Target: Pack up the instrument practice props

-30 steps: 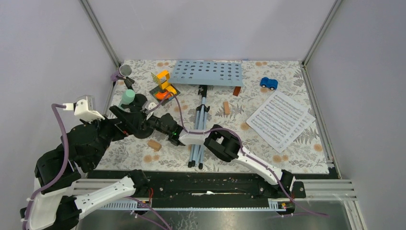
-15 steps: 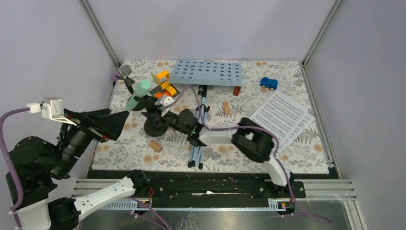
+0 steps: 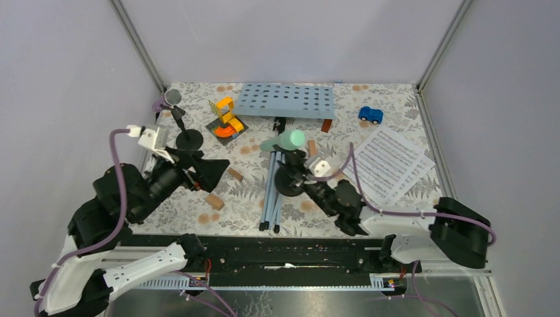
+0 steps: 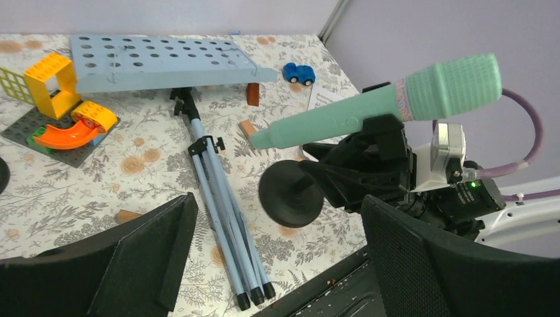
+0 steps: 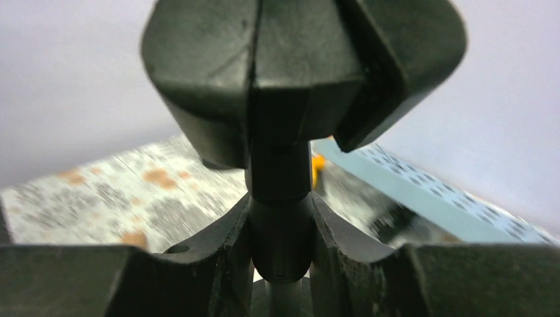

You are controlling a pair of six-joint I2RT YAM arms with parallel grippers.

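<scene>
Floral-patterned tabletop [image 3: 409,208] bearing a pale blue perforated music rack with tripod legs [image 3: 287,100] (far centre), white sheet-music pages [image 3: 387,165] (right), a small blue toy car [image 3: 370,115] (far right), a yellow-orange brick model [image 3: 225,119] (far left) and brown wooden blocks [image 3: 213,201].

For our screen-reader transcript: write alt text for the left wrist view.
The right gripper grips a black round-based mic holder by its stem, a mint-green toy microphone slanting in its clip. Behind, on the floral table cover, lies a pale blue perforated music rack with folded tripod legs, yellow and orange toy bricks beside it, a blue toy car far back.
</scene>
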